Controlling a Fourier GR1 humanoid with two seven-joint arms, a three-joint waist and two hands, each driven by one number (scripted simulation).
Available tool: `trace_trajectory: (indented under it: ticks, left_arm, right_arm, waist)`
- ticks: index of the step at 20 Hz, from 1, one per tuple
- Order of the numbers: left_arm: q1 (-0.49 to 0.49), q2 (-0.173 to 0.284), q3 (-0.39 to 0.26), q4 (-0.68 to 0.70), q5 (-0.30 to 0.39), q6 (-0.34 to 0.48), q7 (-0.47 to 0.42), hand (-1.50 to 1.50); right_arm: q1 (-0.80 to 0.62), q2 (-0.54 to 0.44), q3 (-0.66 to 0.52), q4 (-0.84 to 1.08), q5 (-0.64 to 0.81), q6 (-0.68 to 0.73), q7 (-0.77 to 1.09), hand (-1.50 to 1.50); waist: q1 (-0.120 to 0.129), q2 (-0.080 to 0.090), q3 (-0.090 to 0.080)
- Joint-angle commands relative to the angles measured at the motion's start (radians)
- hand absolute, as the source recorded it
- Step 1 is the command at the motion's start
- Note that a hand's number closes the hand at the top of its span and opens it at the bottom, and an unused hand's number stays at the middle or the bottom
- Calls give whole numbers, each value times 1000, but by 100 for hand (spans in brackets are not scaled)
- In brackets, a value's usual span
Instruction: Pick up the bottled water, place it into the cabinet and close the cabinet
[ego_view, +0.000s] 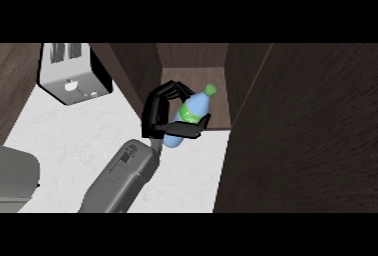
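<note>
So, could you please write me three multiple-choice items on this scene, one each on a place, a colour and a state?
1. Where is the toaster?
A. at the counter's far left
B. inside the cabinet
C. under the forearm

2. What colour is the bottle's cap?
A. red
B. green
C. white

3. What state is the cabinet in?
A. closed
B. open, with the bottle standing on its shelf
C. open, with the bottle held at its front

Answers:
1 A: the toaster stands upper left on the counter.
2 B: the bottle has a green cap.
3 C: the hand curls round the bottle before the open cabinet.
</note>
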Motion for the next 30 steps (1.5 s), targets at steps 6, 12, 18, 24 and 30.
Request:
trace_trajectory:
  ticks: [6,12,18,24,30]
  left_arm:
    - [-204,0,20,220,128,89,35,150]
    - [-274,0,17,358,208,134,-18,150]
    - [-383,0,7,556,251,226,-122,150]
    - [-430,0,23,691,213,245,-178,150]
    - [-509,0,57,823,208,247,-220,150]
  right_arm:
    - [47,-49,-56,-109,-16,14,7,-150]
    - [131,-61,13,-152,17,5,-23,-150]
    - [103,-92,-11,-141,-38,34,-49,-150]
    - [155,-101,-15,-170,-40,21,-57,-150]
    - [148,-98,-23,-114,-59,41,-112,-150]
  waist:
    - [-7,5,0]
    - [-18,4,0]
    - [-55,16,-1]
    - [-39,11,-1]
    - [-53,19,-1]
